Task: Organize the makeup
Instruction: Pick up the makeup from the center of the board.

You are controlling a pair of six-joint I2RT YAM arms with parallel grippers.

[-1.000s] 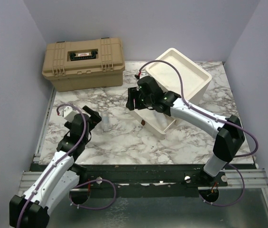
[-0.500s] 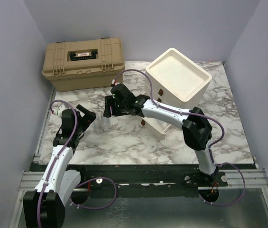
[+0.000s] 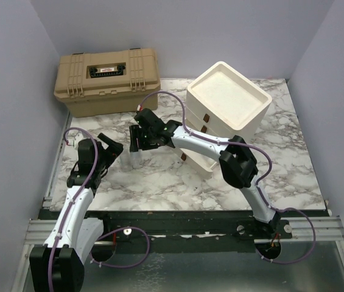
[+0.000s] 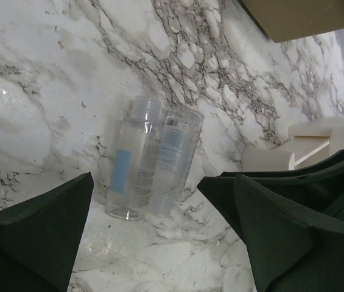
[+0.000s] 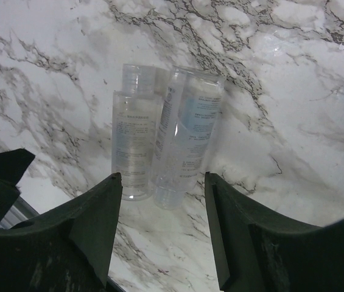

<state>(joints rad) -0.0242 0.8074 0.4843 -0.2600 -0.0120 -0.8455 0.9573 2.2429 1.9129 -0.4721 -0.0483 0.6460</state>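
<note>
Two clear, whitish bottles (image 3: 136,159) stand close side by side on the marble table (image 3: 159,182). In the left wrist view they are the bottle with a blue label (image 4: 132,164) and its neighbour (image 4: 175,155). They also show in the right wrist view (image 5: 134,137) (image 5: 190,128). My left gripper (image 3: 114,150) is open just left of them, with nothing between its fingers (image 4: 44,231). My right gripper (image 3: 140,140) is open just behind and above them, without touching. No other makeup is in view.
A tan toolbox (image 3: 106,81) sits shut at the back left. A cream drawer unit (image 3: 226,97) stands at the back right, its lowest drawer (image 3: 201,162) sticking out toward the front. The right arm stretches across in front of the unit.
My right gripper has swung left from the drawer unit to the bottles. My left arm has drawn back a little and turned toward them.
</note>
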